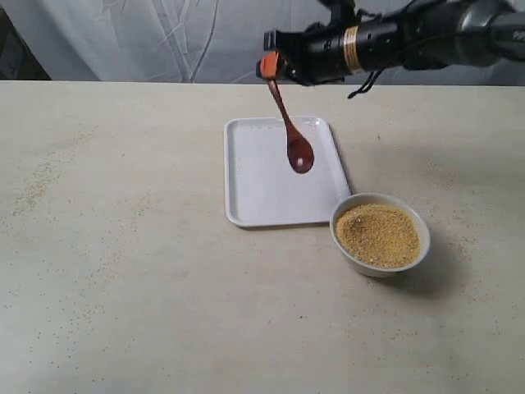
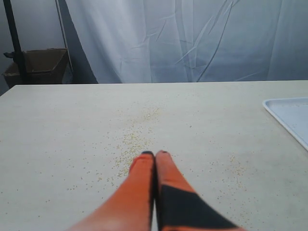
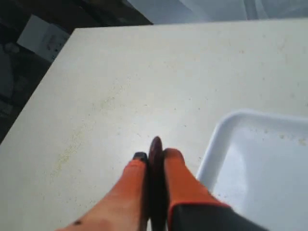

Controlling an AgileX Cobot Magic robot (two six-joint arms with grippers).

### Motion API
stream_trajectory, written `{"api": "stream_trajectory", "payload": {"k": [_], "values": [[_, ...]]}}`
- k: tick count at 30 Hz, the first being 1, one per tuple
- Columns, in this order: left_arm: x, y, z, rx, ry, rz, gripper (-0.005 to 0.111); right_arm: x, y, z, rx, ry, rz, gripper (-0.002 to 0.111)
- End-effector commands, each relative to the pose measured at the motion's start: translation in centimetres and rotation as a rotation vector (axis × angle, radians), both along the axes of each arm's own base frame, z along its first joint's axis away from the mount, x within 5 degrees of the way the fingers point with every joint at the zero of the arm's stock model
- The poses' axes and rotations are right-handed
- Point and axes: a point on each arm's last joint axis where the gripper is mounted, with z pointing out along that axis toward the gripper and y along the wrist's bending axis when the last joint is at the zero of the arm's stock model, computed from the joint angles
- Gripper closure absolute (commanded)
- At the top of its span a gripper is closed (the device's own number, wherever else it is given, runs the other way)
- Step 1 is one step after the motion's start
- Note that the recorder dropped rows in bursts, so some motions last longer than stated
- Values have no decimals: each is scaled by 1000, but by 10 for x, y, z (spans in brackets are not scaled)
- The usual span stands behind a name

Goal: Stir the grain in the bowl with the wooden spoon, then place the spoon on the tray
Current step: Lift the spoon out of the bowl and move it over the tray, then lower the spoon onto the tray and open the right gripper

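My right gripper (image 1: 269,66) reaches in from the upper right and is shut on the handle end of the dark reddish-brown wooden spoon (image 1: 292,130). The spoon hangs down with its glossy bowl over the white tray (image 1: 246,176), above its surface. In the right wrist view the spoon's handle tip (image 3: 155,145) pokes out between the orange fingers, with the tray's corner (image 3: 216,144) beside them. The white bowl (image 1: 353,249) of golden grain (image 1: 377,234) stands at the tray's near right corner. My left gripper (image 2: 155,154) is shut, empty, well above the table; it is outside the exterior view.
Spilled grains (image 2: 130,142) are scattered on the beige table (image 1: 123,271), in front of the left gripper and along the left side (image 1: 37,185). A white cloth backdrop (image 1: 164,37) hangs behind the table. A brown box (image 2: 41,65) sits beyond the table's far corner.
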Motion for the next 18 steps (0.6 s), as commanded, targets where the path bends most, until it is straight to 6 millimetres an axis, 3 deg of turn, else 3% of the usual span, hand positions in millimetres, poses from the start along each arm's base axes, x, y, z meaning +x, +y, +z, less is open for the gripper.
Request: {"api": "stream_trajectory", "payload": {"k": [1, 6, 12, 15, 18], "values": [[0, 0, -1, -6, -6, 1, 107, 10, 3, -37, 110, 139, -59, 104], [0, 0, -1, -6, -6, 1, 107, 12, 3, -69, 116, 210, -82, 81], [0, 0, -1, -6, -6, 1, 107, 16, 0, -74, 76, 199, -133, 57], [0, 0, -1, -6, -6, 1, 107, 16, -4, -80, -26, 162, -120, 46], [0, 0, -1, -6, -6, 1, 107, 14, -5, -84, -97, 133, -86, 44]]}}
